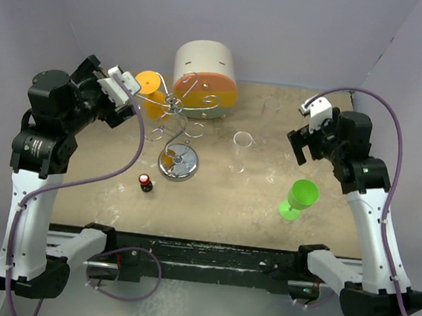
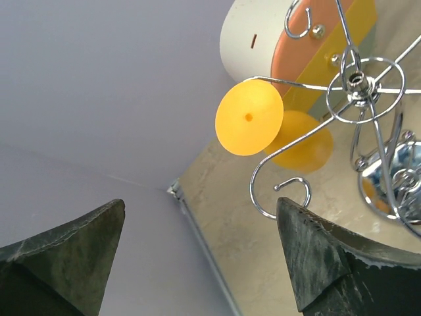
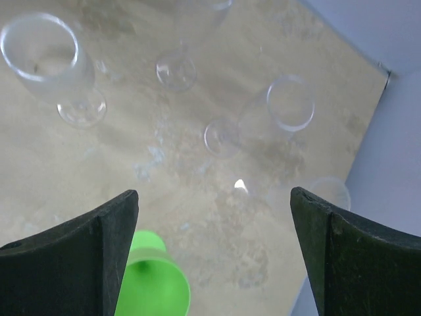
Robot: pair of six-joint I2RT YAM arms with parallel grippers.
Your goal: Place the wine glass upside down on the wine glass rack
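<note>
The silver wire wine glass rack (image 1: 176,121) stands mid-table on its round shiny base (image 1: 178,164). An orange wine glass (image 1: 151,91) hangs upside down from a left scroll arm, foot on top. In the left wrist view its round foot (image 2: 249,117) and bowl (image 2: 300,143) show beside the rack hub (image 2: 355,82). My left gripper (image 1: 131,91) is open and empty just left of that glass, its fingers (image 2: 309,253) spread wide. My right gripper (image 1: 300,146) is open and empty, above a green wine glass (image 1: 300,197), which also shows in the right wrist view (image 3: 152,284).
A white-and-orange drum (image 1: 205,79) stands behind the rack. Clear glasses stand at centre right (image 1: 242,150) and further back (image 1: 272,104); several show in the right wrist view (image 3: 49,56). A small red-capped bottle (image 1: 146,182) stands front left of the rack base.
</note>
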